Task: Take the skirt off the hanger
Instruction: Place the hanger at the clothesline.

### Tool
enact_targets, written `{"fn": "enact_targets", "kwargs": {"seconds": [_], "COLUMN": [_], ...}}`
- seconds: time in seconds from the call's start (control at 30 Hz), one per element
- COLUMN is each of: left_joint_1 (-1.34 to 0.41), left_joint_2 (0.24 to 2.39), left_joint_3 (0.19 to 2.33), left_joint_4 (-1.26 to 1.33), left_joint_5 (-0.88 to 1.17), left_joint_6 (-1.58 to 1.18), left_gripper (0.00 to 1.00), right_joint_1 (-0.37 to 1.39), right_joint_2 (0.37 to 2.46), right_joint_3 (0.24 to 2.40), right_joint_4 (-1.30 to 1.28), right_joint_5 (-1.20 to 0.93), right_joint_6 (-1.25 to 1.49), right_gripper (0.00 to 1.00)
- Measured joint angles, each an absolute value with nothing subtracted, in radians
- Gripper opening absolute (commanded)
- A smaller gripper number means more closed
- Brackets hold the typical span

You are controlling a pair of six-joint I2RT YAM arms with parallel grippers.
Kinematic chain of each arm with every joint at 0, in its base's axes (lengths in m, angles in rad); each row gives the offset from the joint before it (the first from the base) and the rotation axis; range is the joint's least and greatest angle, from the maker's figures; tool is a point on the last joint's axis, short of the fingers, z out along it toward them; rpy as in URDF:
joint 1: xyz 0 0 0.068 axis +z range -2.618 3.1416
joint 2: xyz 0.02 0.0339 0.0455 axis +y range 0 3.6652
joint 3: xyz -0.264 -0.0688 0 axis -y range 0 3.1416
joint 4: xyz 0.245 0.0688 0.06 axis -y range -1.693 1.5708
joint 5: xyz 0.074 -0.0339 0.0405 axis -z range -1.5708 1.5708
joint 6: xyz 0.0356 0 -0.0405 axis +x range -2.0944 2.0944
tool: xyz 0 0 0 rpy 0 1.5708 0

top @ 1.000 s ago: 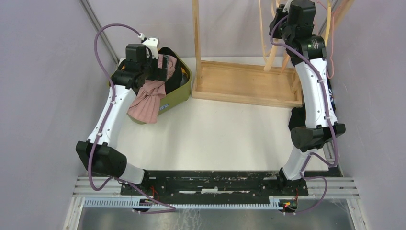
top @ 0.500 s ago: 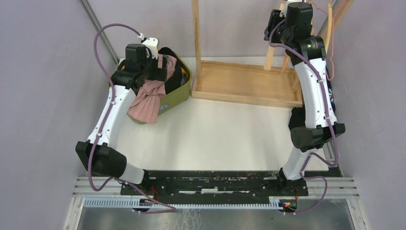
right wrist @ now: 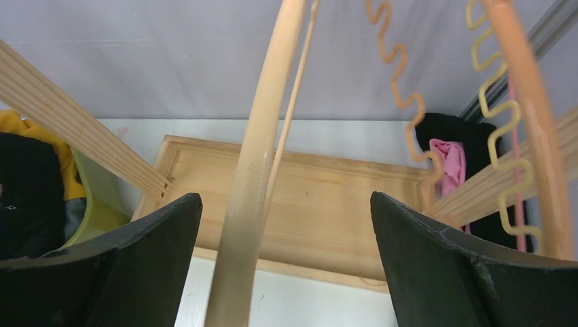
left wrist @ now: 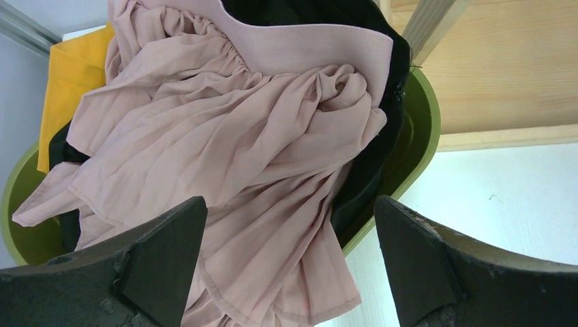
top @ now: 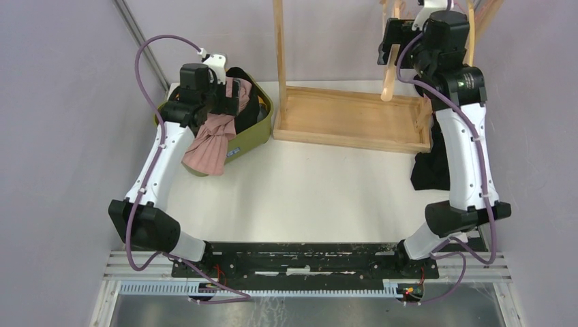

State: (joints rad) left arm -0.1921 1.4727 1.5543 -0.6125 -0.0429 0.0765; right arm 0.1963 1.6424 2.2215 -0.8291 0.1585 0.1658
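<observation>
L gripper (left wrist: 287, 204), jaws apart, above pink skirt (left wrist: 225, 157) heaped in green basket (left wrist: 421, 129), hem cut off. R gripper (right wrist: 285, 197) apart astride wooden hanger (right wrist: 262, 136); top out of frame, contact unclear.

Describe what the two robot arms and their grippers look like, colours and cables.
Both arms, left arm and right arm, have white tubular links joined by chunky black joint housings. A thin purple cable loops along each. The left gripper and right gripper have broad, matte black fingers with scuffed edges.
</observation>
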Motion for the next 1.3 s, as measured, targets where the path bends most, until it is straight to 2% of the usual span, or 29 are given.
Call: {"fn": "enact_targets", "kwargs": {"seconds": [0.4, 0.77, 1.07, 1.3], "left_joint_1": [-0.192, -0.257, -0.323, -0.32], "left_joint_2": [1.475, 1.558, 1.634, 1.651], "left_joint_3": [1.415, 1.499, 1.56, 1.56], "left_joint_4": [-0.498, -0.464, -0.48, -0.485], "left_joint_5": [-0.123, -0.142, -0.2, -0.213], "left_joint_6": [0.064, 0.019, 0.019, 0.018], "left_gripper": [0.99, 0.99, 0.99, 0.99], "right_joint_1": [0.201, 0.216, 0.249, 0.343], "right_joint_2": [1.421, 1.305, 1.345, 1.428], "right_joint_3": [2.054, 1.903, 1.652, 1.618], "right_joint_4": [-0.76, -0.704, -0.698, -0.717], "right_joint_5": [0.144, 0.004, -0.022, 0.016], "right_joint_6": [0.079, 0.008, 0.01, -0.031], "right_gripper": [0.99, 1.0, 0.99, 1.0]}}
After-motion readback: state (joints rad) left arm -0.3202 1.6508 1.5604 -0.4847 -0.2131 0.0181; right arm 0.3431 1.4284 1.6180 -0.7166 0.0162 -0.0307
